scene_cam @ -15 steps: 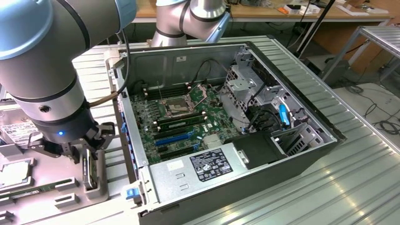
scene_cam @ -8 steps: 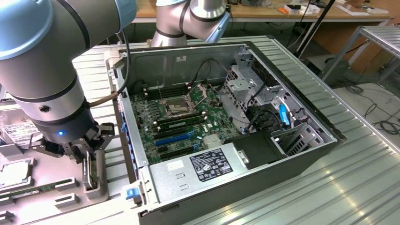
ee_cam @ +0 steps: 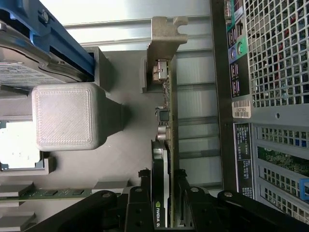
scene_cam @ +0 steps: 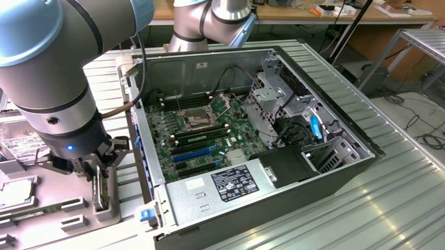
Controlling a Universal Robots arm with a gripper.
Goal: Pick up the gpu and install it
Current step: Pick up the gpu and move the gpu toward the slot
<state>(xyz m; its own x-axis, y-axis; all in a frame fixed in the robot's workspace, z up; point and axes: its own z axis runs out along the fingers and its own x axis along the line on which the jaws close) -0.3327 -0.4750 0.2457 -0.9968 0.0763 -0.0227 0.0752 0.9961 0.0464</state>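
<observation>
Viewing by wrist: gripper clamps gpu edge-on; exterior view adds motherboard.

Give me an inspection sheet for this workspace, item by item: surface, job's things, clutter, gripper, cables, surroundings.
Surface: ribbed silver metal table, carrying the open grey-and-black computer case.
Job's things: gpu, a thin green circuit card with a black face and silver end bracket, standing on edge in the grey plastic holder tray beside the case.
Clutter: long narrow green memory stick lying in the same tray.
Gripper: jaws closed on the gpu from either side.
Cables: black cables inside the case; loose floor cables at the exterior view's right.
Surroundings: wooden bench behind the table.
</observation>
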